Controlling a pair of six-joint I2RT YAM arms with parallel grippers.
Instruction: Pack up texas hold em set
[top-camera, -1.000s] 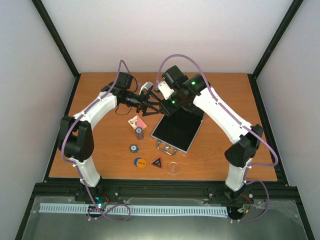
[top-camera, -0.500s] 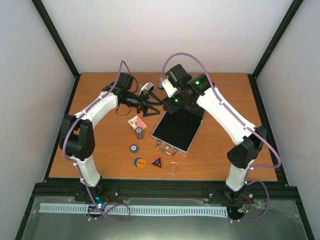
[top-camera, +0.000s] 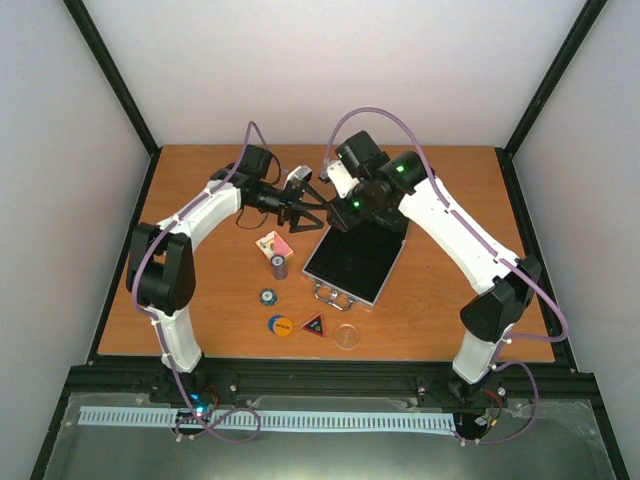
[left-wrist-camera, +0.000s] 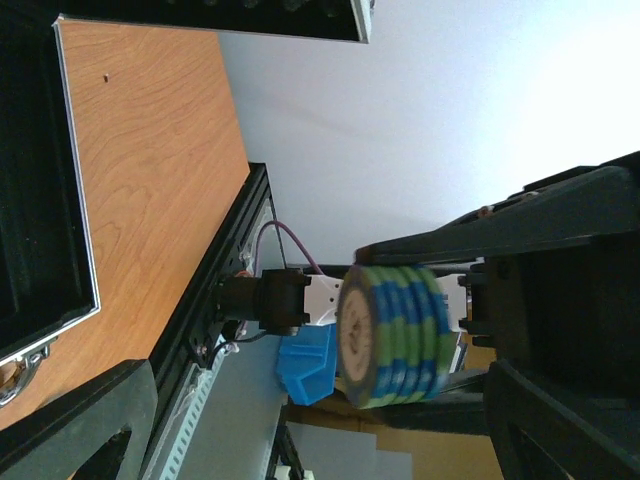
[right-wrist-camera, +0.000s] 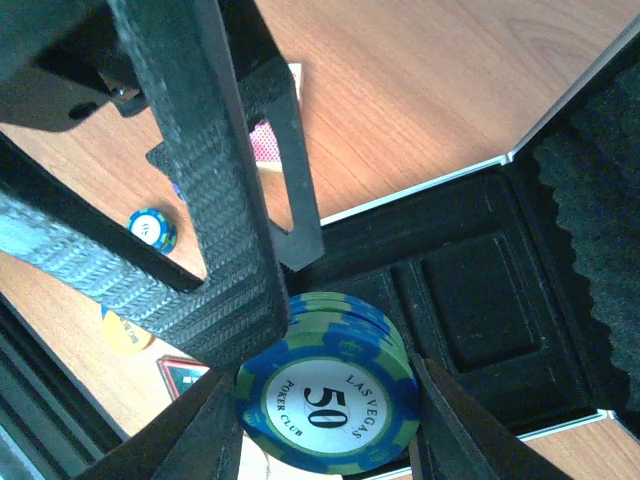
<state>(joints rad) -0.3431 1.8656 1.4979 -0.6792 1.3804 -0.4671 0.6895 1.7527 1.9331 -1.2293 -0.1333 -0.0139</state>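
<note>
A: Who has the chips at this moment?

B: The right gripper (right-wrist-camera: 325, 425). Its jaws are clamped on a stack of green-and-blue chips (right-wrist-camera: 325, 400), pressing on the rims so the column holds together. The top face reads 50.

A: And the left gripper (left-wrist-camera: 320, 380)?

B: Spread wide, holding nothing. In its wrist view the stack hangs sideways between its fingers (left-wrist-camera: 80, 425), with clear space on at least one side. Whether a finger brushes the chips I cannot tell.

A: Why bring both arms there?

B: My guess is a handover, or the left one standing by to steady the column. The stack hangs above the black-lined interior of the open aluminium case (top-camera: 350, 262), over the moulded recesses (right-wrist-camera: 470, 290). That looks like the right spot for lowering it in.

A: What lies outside the case?

B: Everything else, on the table (top-camera: 420, 310) to the left and in front of the case. There is the card pack (top-camera: 273, 243), a short chip stack (top-camera: 279, 266) just beside it, and a single chip (top-camera: 267, 297). Nearer the arms are the orange disc (top-camera: 280, 324), the black-red triangle (top-camera: 314, 324) and the clear disc (top-camera: 347, 335).

A: So packing is barely begun?

B: I judge so. The risk is the column spilling if the grip eases before it sits in a recess.
</note>
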